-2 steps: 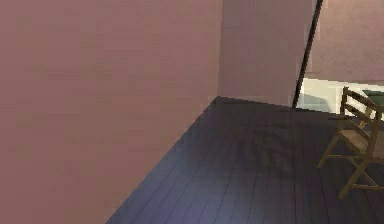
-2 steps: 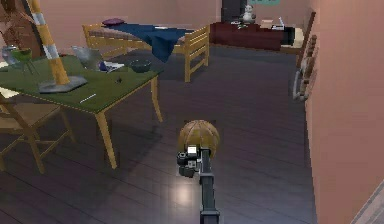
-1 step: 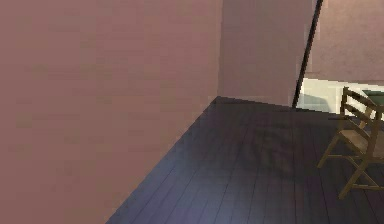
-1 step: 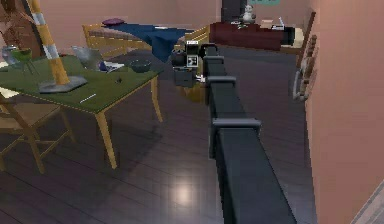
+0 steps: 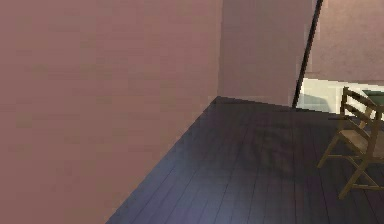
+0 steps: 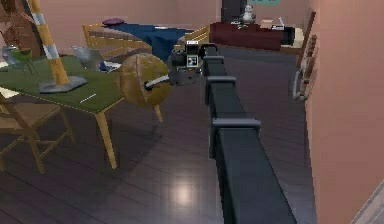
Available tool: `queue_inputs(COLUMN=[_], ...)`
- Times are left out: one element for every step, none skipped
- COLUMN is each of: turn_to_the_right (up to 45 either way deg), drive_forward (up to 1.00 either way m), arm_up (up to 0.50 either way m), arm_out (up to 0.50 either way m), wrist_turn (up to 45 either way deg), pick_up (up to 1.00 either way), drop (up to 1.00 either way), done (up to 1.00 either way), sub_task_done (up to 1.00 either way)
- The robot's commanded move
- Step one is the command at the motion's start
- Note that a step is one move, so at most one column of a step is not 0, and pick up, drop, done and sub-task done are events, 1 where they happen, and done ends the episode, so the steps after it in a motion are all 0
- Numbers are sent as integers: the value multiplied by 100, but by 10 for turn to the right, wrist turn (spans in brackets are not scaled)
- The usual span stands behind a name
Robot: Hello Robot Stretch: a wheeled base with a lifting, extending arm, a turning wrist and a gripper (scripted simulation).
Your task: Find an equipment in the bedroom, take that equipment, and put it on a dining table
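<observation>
One brown ball (image 6: 143, 78) lies at the gripper's (image 6: 170, 68) far end, by the green table's (image 6: 100, 80) edge. It is held in the gripper

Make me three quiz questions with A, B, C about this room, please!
1. Where is the brown ball?
A on the bed
B right by the gripper
C under a chair

2. What colour is the table top?
A green
B white
C red

3. How is the wooden chair in the forward view?
A standing upright
B tipped on its side
C upside down

Answers:
B, the ball sits at the gripper's finger end.
A, the top is plainly green.
A, its legs are down on the floor.
</observation>
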Motion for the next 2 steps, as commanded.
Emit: queue_inputs(turn_to_the_right=[0,0], drive_forward=[0,0], arm_up=[0,0], arm_out=[0,0], wrist_turn=[-450,-450], pick_up=[0,0], drop=[0,0], done=[0,0], sub_task_done=[0,0])
